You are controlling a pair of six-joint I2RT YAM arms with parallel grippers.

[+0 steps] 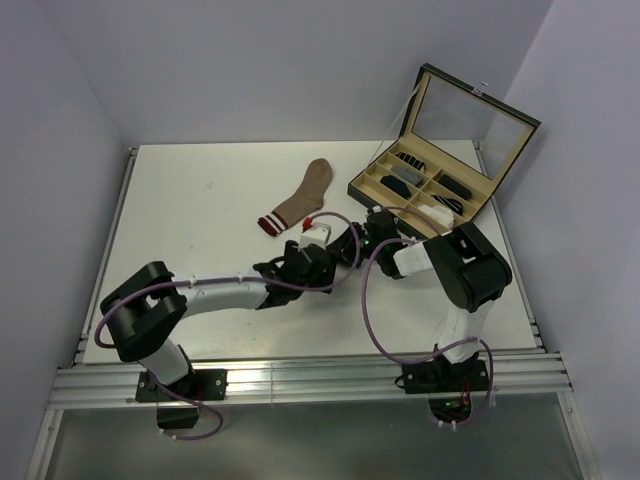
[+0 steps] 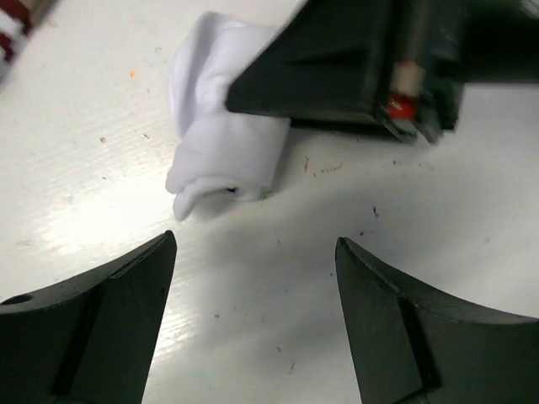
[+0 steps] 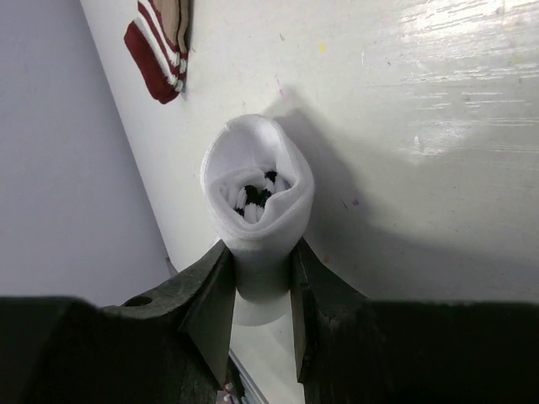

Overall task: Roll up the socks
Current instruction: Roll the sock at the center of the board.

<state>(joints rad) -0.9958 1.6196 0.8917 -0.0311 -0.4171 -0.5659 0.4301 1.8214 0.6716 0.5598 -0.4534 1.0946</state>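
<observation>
clamping the rolled-up white sock [image 3: 257,189], the right gripper [image 3: 259,261] has half the job done; the left gripper [image 2: 253,244] gapes empty, and the tan sock [image 1: 305,198] lies flat, not yet rolled.

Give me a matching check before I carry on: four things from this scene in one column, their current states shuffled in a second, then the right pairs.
Things:
1. white sock
2. tan-brown sock
3. left gripper
4. box

States:
A. lid up, at the far right
B. rolled, pinched by the right gripper
C. open, holding nothing
D. lying flat, unrolled

Pairs: 1-B, 2-D, 3-C, 4-A
</observation>
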